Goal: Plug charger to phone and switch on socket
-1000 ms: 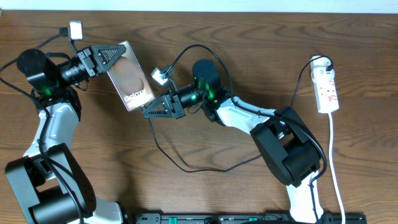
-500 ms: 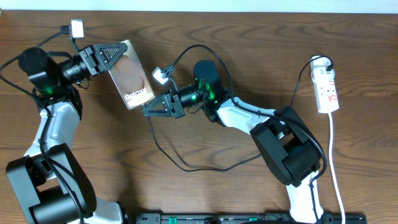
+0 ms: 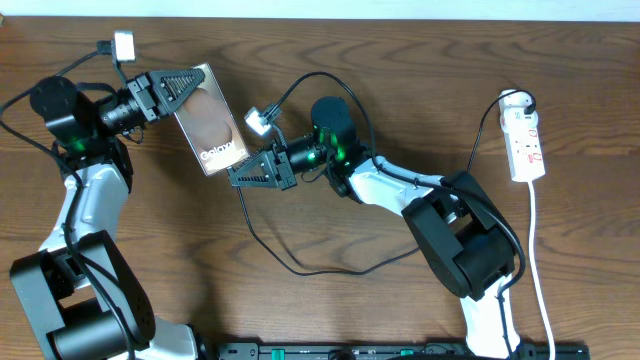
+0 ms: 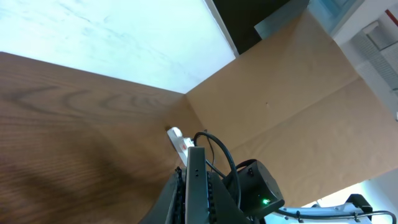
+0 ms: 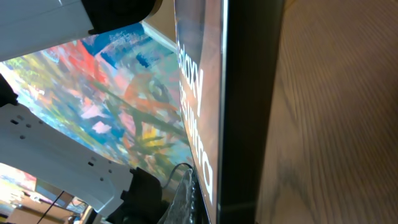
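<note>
My left gripper (image 3: 180,88) is shut on the top end of the phone (image 3: 212,128) and holds the brown slab tilted above the table. In the left wrist view the phone (image 4: 196,180) stands edge-on between my fingers (image 4: 180,208). My right gripper (image 3: 245,176) is shut at the phone's lower end. The thin black charger (image 3: 290,266) leads from its tip and loops over the table. The plug tip is hidden. The right wrist view shows the phone (image 5: 199,81) with white lettering. The white socket (image 3: 527,140) lies at the far right, away from both grippers.
The socket's white cord (image 3: 540,280) runs down the right side to the front edge. A white wrist camera (image 3: 258,122) with its black lead sits above my right gripper. A cardboard wall (image 4: 292,106) stands at the right end of the table.
</note>
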`<state>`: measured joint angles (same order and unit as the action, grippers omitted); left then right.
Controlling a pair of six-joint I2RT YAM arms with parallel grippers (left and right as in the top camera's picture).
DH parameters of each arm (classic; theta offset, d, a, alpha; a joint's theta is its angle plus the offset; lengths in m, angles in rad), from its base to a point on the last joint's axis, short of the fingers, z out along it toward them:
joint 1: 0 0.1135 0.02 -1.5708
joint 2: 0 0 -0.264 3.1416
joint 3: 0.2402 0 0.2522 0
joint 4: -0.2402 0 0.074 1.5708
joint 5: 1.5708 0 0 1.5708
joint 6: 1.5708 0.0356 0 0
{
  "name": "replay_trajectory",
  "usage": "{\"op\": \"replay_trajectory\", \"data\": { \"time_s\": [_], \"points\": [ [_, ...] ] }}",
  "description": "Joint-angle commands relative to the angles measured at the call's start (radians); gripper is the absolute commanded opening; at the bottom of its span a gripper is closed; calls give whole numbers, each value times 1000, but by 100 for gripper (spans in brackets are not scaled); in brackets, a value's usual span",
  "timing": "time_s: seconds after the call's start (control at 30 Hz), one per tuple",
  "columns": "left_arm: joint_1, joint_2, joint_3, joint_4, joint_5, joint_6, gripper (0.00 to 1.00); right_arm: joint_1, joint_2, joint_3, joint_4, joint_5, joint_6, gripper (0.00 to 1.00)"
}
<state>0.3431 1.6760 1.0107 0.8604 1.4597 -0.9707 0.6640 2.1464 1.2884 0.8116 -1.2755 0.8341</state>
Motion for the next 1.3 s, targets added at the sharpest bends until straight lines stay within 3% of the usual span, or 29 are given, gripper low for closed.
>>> {"op": "replay_trajectory", "data": {
  "time_s": [0.0, 0.1, 0.13, 0.23, 0.4, 1.03, 1.27],
  "points": [
    [-31, -13, 8, -5, 111, 5, 7, -17, -7, 29, 23, 140, 8, 1],
    [-30, -13, 8, -5, 111, 14, 7, -17, -7, 29, 23, 139, 14, 10],
    [-29, -13, 8, -5, 111, 15, 8, -18, -7, 29, 23, 139, 20, 28],
    [-26, -13, 8, -5, 111, 32, 7, -19, -7, 29, 23, 129, 26, 59],
    [-10, -13, 8, -5, 111, 32, 8, -24, -7, 29, 27, 109, 26, 99],
    [77, -13, 8, -14, 84, 31, 7, -80, -7, 29, 26, 115, 99, 99],
    [151, -11, 8, -204, 47, 115, 7, -131, -7, 29, 26, 118, 139, 99]
  ]
}}
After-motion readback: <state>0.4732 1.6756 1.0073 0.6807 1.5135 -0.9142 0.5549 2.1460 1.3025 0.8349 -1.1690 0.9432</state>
